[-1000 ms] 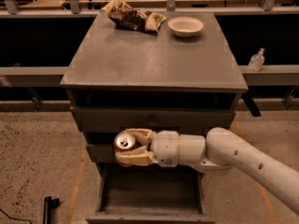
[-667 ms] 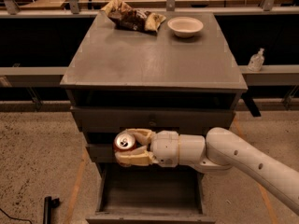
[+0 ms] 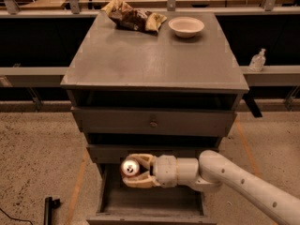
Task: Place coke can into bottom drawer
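Where the bottom drawer (image 3: 161,202) stands pulled out at the foot of the cabinet (image 3: 77,102), we see its plain grey floor bare and its front edge nearest to us. Left of it, a small black object (image 3: 49,206) stands on the speckled floor (image 3: 37,163).

Just above the drawer's open box hangs the gripper (image 3: 130,169), reaching in from the right on a white arm (image 3: 243,184) that runs off the lower right corner. Its cream fingers (image 3: 140,159) are clenched around the can (image 3: 130,168), one behind it and one in front. The can is upright with its silver top facing up, its red body mostly hidden between the fingers. It is held over the left part of the drawer, clear of the drawer floor and in front of the middle drawer's face; it has not yet been set down.

Behind and above the gripper come the two shallower drawers, and the upper one shows a round knob (image 3: 153,123) at its middle.

Farther back, the tabletop (image 3: 150,60) carries a white bowl (image 3: 186,26) at its far right and a crumpled brown-and-yellow bag (image 3: 133,18) at its far left, the two near each other but apart. To the right of the cabinet, a small clear bottle (image 3: 257,60) stands on a low ledge.
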You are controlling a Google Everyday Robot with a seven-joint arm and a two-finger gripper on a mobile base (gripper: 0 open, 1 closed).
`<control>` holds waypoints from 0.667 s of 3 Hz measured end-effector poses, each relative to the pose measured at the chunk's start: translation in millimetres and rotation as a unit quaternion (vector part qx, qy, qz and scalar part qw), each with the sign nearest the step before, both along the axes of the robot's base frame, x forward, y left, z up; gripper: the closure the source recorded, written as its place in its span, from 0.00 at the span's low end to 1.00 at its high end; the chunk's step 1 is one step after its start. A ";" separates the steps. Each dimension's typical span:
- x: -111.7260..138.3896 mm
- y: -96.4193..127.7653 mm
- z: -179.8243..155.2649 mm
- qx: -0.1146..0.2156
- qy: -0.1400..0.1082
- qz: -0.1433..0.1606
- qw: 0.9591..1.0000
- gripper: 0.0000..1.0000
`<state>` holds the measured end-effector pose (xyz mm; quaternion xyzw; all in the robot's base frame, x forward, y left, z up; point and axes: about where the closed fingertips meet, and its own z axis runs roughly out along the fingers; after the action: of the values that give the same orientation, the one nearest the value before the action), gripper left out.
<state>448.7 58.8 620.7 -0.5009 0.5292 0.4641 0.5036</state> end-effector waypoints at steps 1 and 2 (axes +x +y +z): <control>-4.1 -16.7 -58.8 -0.013 -0.002 -0.001 1.000 1.00; 6.0 -38.5 -121.2 -0.059 0.005 -0.006 0.998 1.00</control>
<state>454.7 20.3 499.4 -0.5241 0.5611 0.4314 0.4737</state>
